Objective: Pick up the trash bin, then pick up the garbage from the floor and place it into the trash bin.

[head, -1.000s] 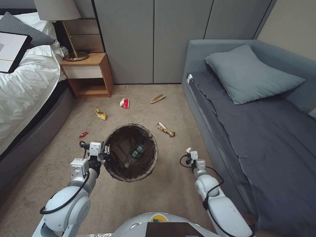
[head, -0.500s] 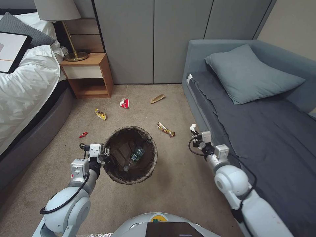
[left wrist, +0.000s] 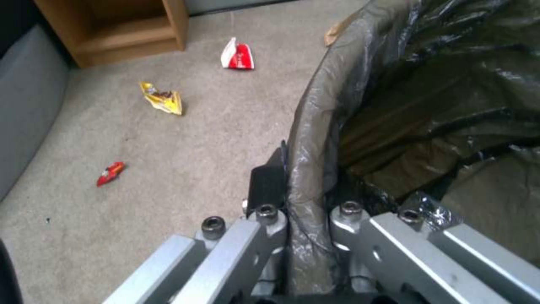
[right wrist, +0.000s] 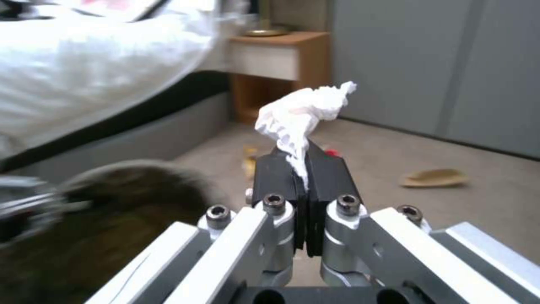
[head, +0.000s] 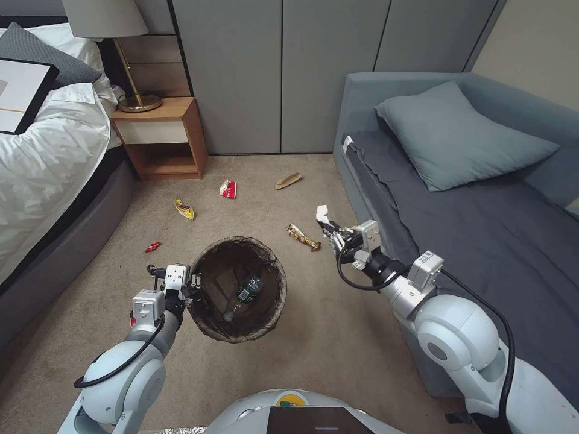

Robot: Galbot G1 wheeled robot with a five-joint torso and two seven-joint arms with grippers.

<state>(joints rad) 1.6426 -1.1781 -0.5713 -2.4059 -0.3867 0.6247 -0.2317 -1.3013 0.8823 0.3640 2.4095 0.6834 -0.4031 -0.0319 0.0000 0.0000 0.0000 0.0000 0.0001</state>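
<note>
We find the left gripper (head: pixel 192 288) clamped on the near-left rim of the trash bin (head: pixel 238 328), one finger outside the wall and one inside against the dark liner, holding the bin above the carpet (head: pixel 313 337). A clear bottle with a green label (head: pixel 242 297) lies inside the bin.

We find the right gripper (head: pixel 329 228) raised between the bin and the sofa (head: pixel 482 241), its pads pressed together on a crumpled white tissue (head: pixel 321 213). The tissue sticks out past the fingertips, in the air, to the right of the bin and apart from it.

On the carpet we note a striped snack wrapper (head: pixel 303 237) just beside the right gripper's tip as seen from the head, a tan paper scrap (head: pixel 288 180) and a red-white carton (head: pixel 228 189) farther off toward the wall, a yellow wrapper (head: pixel 184 209) and a small red wrapper (head: pixel 152 246) left of the bin, near the bed (head: pixel 42 175).
</note>
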